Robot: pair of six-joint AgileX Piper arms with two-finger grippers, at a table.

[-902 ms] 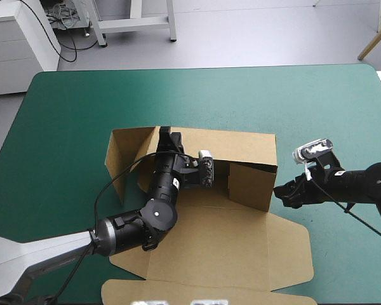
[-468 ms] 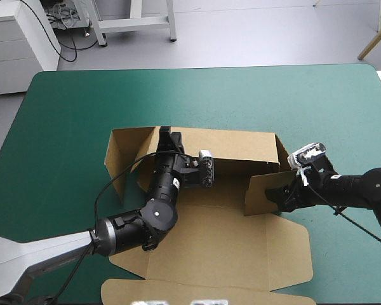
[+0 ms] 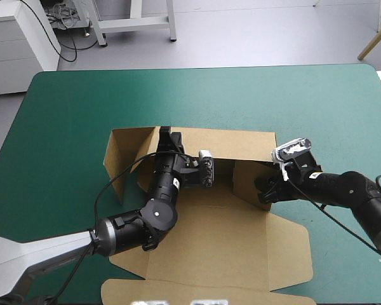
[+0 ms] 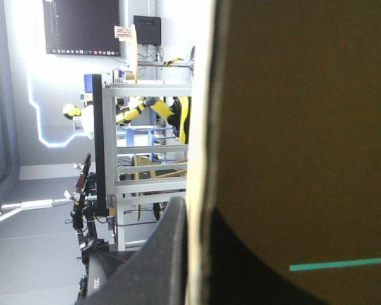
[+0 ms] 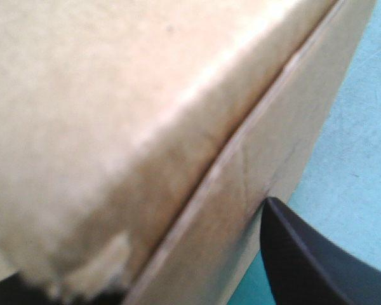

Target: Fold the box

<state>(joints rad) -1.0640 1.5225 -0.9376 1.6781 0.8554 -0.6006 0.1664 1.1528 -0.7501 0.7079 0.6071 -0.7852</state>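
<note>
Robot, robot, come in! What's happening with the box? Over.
Left gripper shut on the box, back wall. Right gripper against side flap. Nothing in the way.

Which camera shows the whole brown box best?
The high view. It shows most of the box: walls raised at the back, the lid lying flat nearer the robot. The left wrist view shows only one wall's edge between its jaws; the right wrist view shows only a close-up corner.

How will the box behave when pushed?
Probably light and stiff: the box is thin board, its back wall standing straight. Walls likely hinge at creases: the side flap by the right end effector stands turned inward.
</note>
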